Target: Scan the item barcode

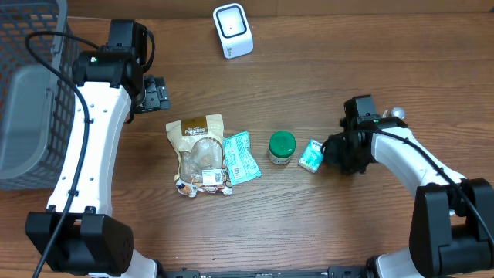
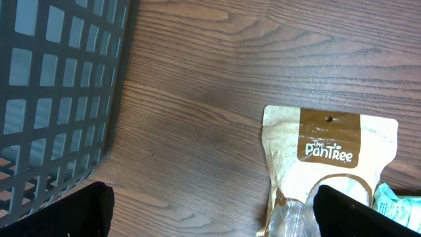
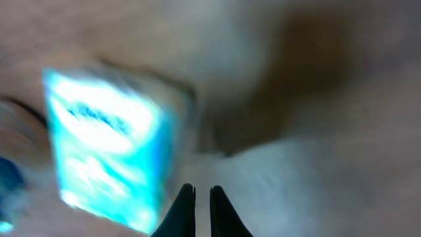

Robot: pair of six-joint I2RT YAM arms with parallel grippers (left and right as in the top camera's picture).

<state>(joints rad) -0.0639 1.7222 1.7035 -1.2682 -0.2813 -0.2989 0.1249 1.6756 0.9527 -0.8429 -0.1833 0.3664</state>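
Several items lie mid-table: a brown Pantree pouch (image 1: pixel 198 147), a teal packet (image 1: pixel 241 156), a green-lidded jar (image 1: pixel 282 147) and a small teal box (image 1: pixel 311 155). The white scanner (image 1: pixel 233 30) stands at the back. My right gripper (image 1: pixel 332 150) is low at the table just right of the small teal box. In the blurred right wrist view the box (image 3: pixel 108 141) sits left of the gripper (image 3: pixel 198 197), which is shut with nothing between its fingers. My left gripper (image 1: pixel 160 94) hovers open up-left of the pouch (image 2: pixel 329 148), its fingers (image 2: pixel 72 212) wide apart.
A grey mesh basket (image 1: pixel 27 93) fills the far left edge, and its wall (image 2: pixel 52 92) shows beside the left gripper. A teal packet corner (image 2: pixel 398 207) peeks out beside the pouch. Bare wood lies between the items and the scanner.
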